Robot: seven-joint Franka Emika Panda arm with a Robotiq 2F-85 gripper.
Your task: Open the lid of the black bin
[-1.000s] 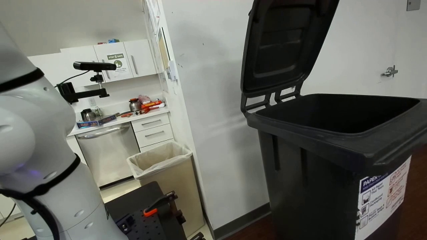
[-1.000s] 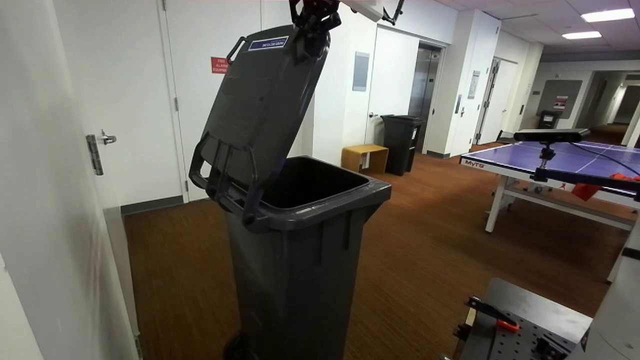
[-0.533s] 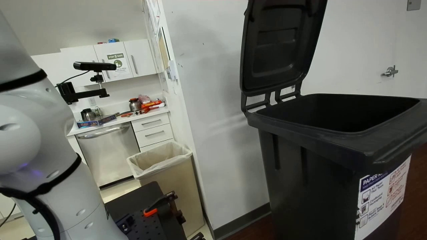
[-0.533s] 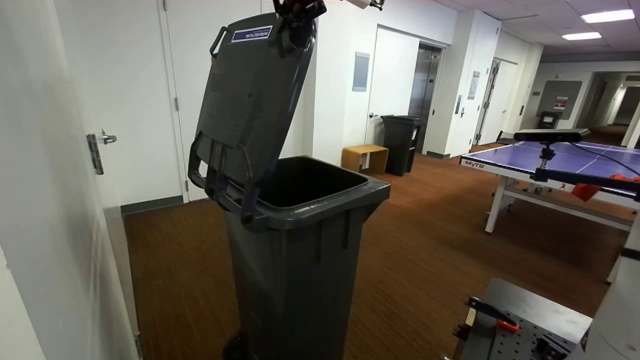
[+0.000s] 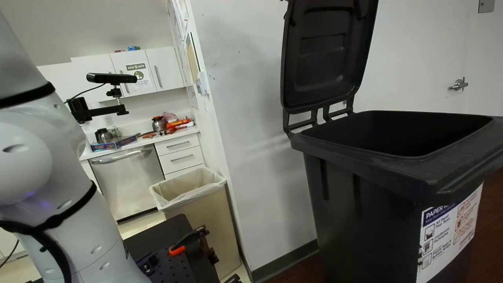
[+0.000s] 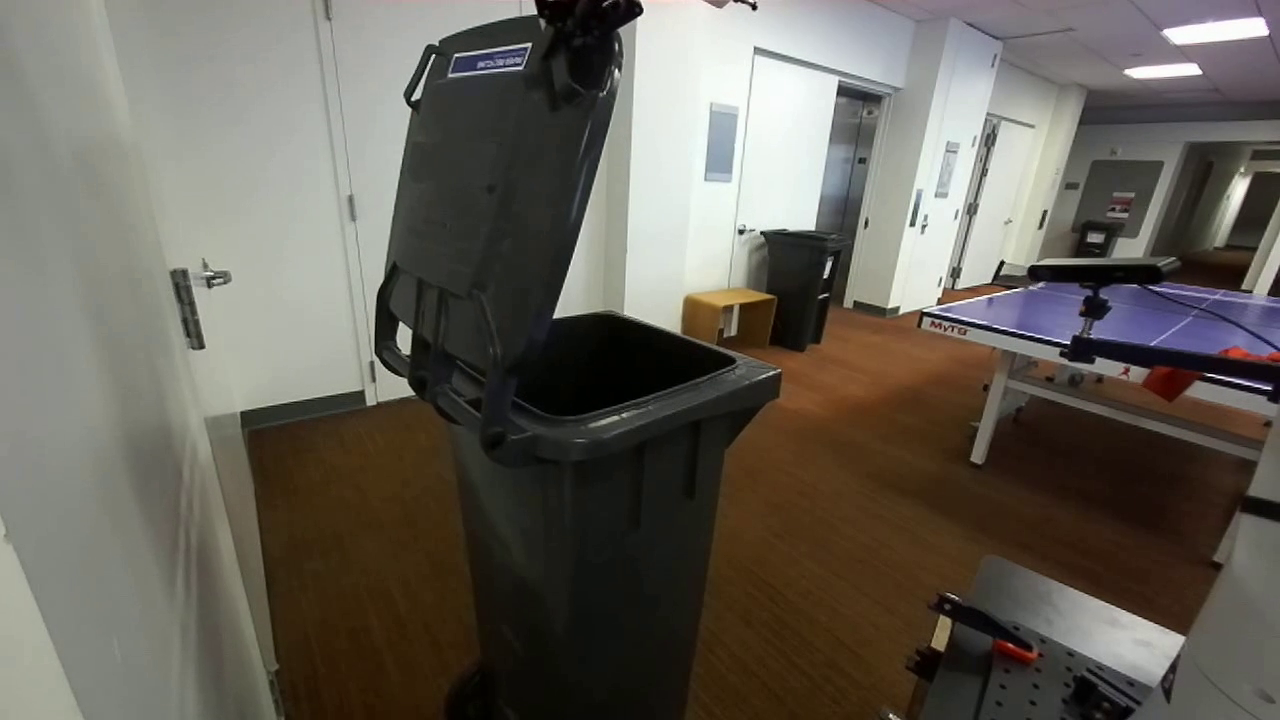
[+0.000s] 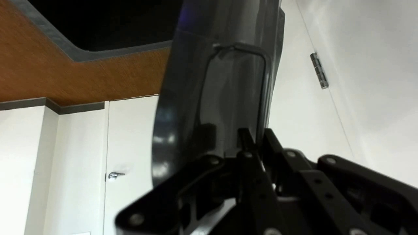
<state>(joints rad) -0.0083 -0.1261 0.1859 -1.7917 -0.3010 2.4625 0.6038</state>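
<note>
The lid [image 6: 480,190] of the black bin [image 6: 600,540] stands raised on its hinges, tilted slightly forward over the opening. Its ribbed underside shows in an exterior view [image 5: 324,51], above the bin's white label [image 5: 450,232]. A blue-white sticker [image 6: 490,61] sits near the lid's top edge. My gripper [image 6: 588,14] is at the lid's top near corner, partly cut off by the frame. In the wrist view, my gripper [image 7: 256,134] is closed around a dark bar [image 7: 266,75] on the lid [image 7: 183,85], one finger on each side. The exact contact is dark and blurred.
A grey-white wall [image 5: 251,129] stands behind the lid's hinge side. A beige bin [image 5: 208,220] stands beside the wall. A black perforated plate with a clamp [image 6: 1010,640] is at the robot's base. A ping-pong table [image 6: 1060,320] stands farther off.
The lid has swung farther up and back toward its hinge side. My gripper has moved with it, left and up in an exterior view. The bin's body has hardly moved.
</note>
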